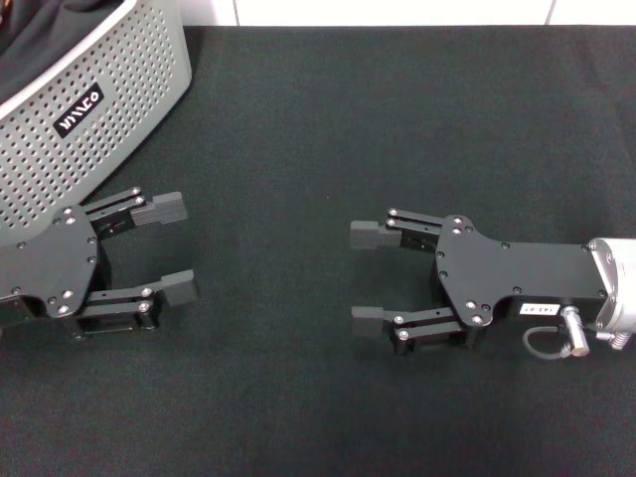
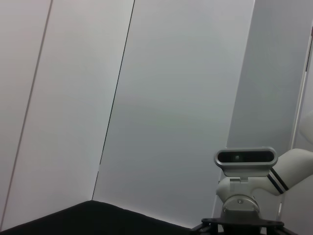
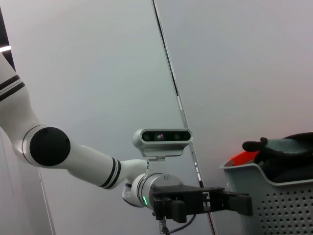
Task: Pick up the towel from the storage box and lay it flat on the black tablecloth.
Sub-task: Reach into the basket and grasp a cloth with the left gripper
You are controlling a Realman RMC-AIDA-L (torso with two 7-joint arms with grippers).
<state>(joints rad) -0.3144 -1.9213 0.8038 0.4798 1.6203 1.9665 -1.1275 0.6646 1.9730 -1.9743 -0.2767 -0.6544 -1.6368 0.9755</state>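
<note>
We see only part of the light grey perforated plastic storage box (image 1: 94, 109): the head view's top and left edges cut it off, so most of its inside is out of frame. From the right wrist view, dark cloth heaped above the box rim (image 3: 288, 152) hides what lies beneath, and a small orange-red patch (image 3: 243, 157) beside it is too little for us to identify. We cannot make out the fleecy towel as a whole. The matte black fabric tablecloth (image 1: 328, 129) ends near the top of the head view, with white beyond it.
</note>
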